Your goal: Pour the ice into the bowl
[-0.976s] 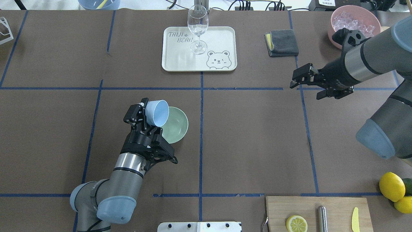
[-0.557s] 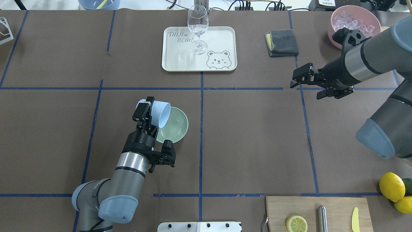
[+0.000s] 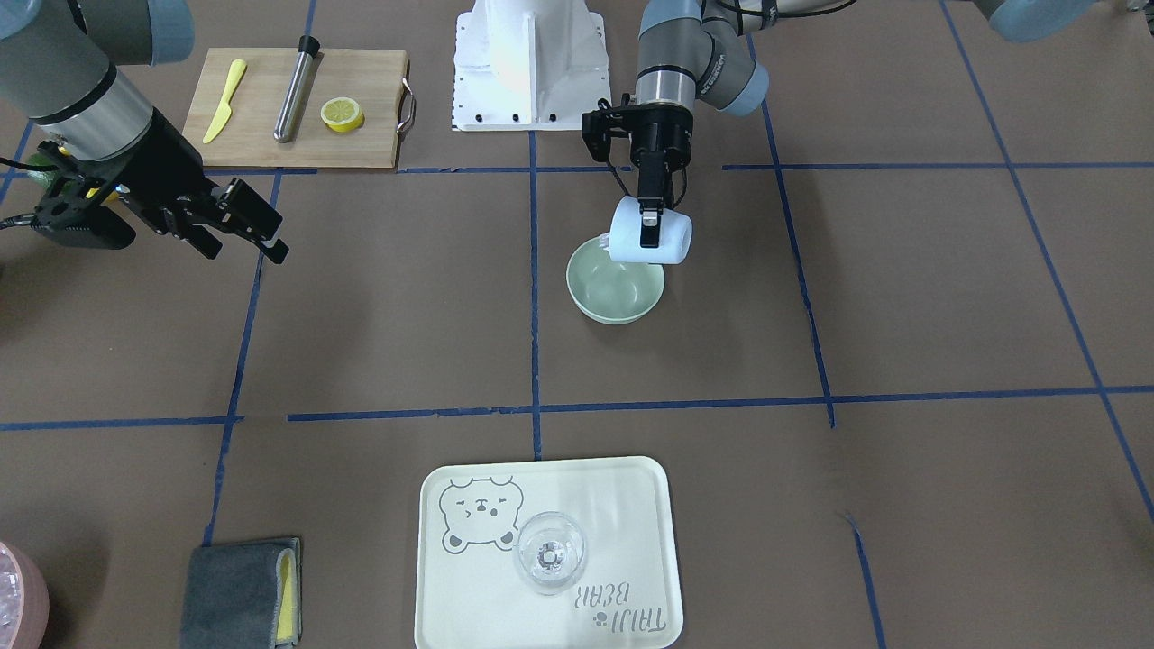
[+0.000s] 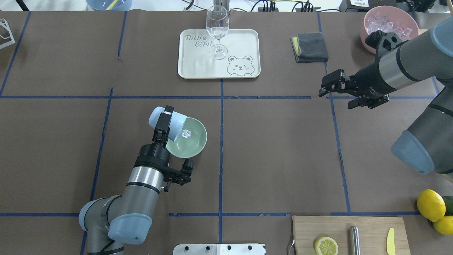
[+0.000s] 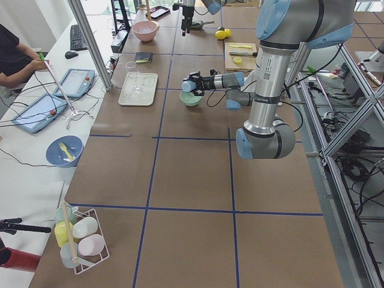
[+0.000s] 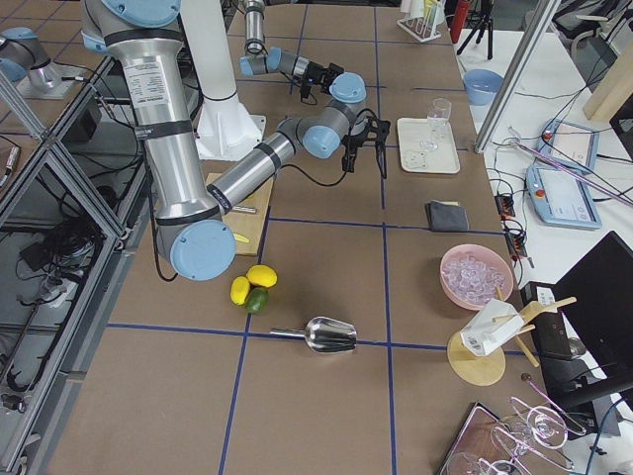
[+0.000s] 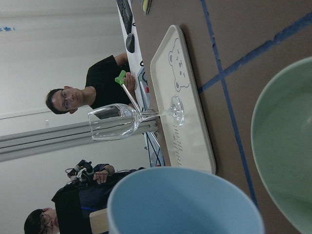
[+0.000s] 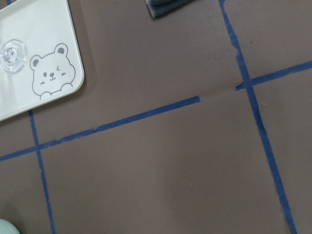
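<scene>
Rolled further over than a moment ago, the light blue cup [image 4: 177, 128] now aims its mouth down into the bowl [image 4: 196, 144]. Ice [image 4: 185, 134] shows there, where the bowl was bare before.

Nearest the robot, at the lower left of the overhead view, the left pincer [image 4: 164, 123] is clamped across the cup's wall, with one black finger lying over the top of it. The cup's long axis runs from its base at the upper left to its lip at the lower right. The ice therefore lies to the lower right of the pincer, just off the lip and inside the bowl's left half. Whether it rests on the bowl's floor or is in mid-fall I cannot tell. I judge that any further tipping should keep the lip inside the rim.

Farther across the tabletop [image 4: 283, 148], the right pincer [image 4: 325, 88] hangs at the upper right, fingers apart and holding nothing. It is well apart from the bowl, so the left arm is plainly the nearer. Beyond are the wine glass [image 4: 217, 24] on its tray [image 4: 182, 53] and the pink container [image 4: 364, 35].

Only the overhead and front-facing views show the ice. In the front-facing view the cup covers the bowl's far rim and ice shows at the cup's lip. The left wrist view shows the cup's rim beside the bowl's wall, with no ice in sight.
</scene>
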Available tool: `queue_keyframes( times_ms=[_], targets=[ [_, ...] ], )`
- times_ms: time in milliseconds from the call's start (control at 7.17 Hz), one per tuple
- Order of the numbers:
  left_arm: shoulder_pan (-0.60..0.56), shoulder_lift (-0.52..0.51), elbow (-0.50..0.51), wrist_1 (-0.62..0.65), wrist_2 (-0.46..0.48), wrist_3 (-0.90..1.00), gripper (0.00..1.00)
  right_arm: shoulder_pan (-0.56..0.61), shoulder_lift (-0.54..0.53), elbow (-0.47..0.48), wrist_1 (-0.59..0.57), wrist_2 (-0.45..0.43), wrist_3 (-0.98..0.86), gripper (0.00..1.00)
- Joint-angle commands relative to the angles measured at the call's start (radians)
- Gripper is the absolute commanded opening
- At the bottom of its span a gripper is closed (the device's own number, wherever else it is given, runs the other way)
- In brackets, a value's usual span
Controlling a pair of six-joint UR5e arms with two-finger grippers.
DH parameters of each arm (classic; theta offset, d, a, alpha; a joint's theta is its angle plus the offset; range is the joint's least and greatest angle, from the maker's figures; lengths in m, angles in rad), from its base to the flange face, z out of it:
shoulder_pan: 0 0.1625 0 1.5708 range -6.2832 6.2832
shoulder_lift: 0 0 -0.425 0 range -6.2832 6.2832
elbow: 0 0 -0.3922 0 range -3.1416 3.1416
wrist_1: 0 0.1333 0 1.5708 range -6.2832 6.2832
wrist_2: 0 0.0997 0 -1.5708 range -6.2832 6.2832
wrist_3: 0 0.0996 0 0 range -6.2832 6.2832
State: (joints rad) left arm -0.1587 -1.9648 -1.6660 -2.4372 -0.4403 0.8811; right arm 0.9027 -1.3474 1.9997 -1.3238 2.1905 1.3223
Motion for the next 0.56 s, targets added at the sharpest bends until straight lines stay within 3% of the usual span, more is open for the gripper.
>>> queue_keyframes(
  times_ms=[0, 418],
  targets=[
    [-0.001, 0.009, 0.011, 0.012, 0.002, 0.055, 0.0, -0.001, 0.002, -0.001, 0.0, 0.0, 0.0, 1.0],
    [-0.002, 0.015, 0.015, 0.061, 0.0, 0.055, 0.0, -0.001, 0.007, -0.001, 0.0, 0.0, 0.0, 1.0]
  ],
)
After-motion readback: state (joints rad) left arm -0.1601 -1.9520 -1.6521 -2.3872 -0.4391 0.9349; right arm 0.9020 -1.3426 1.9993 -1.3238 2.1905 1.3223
